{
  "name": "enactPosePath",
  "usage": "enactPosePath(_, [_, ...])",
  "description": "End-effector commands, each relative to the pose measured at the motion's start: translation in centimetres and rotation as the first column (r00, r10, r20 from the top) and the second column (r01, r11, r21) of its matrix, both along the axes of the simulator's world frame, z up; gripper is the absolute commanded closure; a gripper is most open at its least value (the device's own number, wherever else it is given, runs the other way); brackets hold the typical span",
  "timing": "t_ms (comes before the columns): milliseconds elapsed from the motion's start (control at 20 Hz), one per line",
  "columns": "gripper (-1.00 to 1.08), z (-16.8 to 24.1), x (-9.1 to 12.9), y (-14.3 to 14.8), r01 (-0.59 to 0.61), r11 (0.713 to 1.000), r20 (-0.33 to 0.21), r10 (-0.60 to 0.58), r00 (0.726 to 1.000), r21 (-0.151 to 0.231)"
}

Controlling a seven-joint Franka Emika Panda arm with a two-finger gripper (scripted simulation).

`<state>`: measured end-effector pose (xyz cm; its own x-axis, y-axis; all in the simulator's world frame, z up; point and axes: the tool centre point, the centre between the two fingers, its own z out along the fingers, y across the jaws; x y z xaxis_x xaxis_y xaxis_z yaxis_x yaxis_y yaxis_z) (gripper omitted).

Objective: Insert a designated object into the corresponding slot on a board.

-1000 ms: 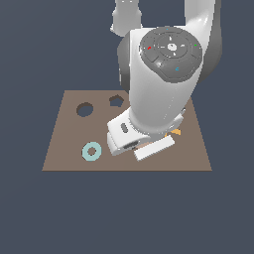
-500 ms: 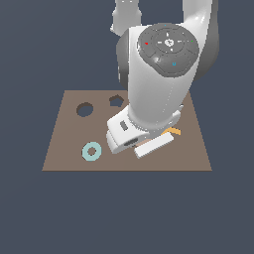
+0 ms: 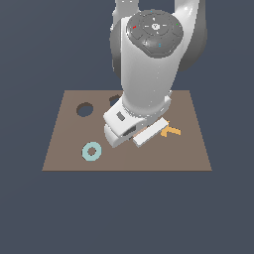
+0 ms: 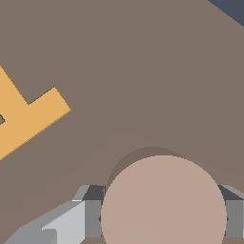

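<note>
One round slot (image 3: pixel 85 109) is seen empty in the board (image 3: pixel 64 144); the disc (image 4: pixel 163 202) is clamped between the gripper (image 4: pixel 159 217) fingers.

The arm (image 3: pixel 149 74) is a fat, glossy white cylinder with a dark grey round cap bearing small red, green and teal marks; grey fingers (image 4: pixel 71 221).

pinkish-tan disc (image 4: pixel 163 202), brown board (image 3: pixel 69 139), round slot (image 3: pixel 85 109)
</note>
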<state>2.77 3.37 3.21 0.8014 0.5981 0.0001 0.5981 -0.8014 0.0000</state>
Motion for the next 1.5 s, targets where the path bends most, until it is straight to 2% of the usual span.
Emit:
enactPosePath(0, [1.08,0.1,-1.0,-0.6,-0.062,0.998,0.001,0.062,0.998,0.0])
enactPosePath(300, [1.08,0.2,-3.7,-2.5,-0.24,0.971,0.001,0.24,0.971,0.0])
enactPosePath(600, [1.08,0.4,-6.1,-5.3,-0.428,0.904,0.001,0.428,0.904,0.0])
enactPosePath(900, [1.08,0.5,-7.9,-8.4,-0.592,0.806,0.001,0.592,0.806,-0.001])
enactPosePath(1450, [1.08,0.7,-9.3,-14.1,-0.808,0.589,0.0,0.808,0.589,-0.001])
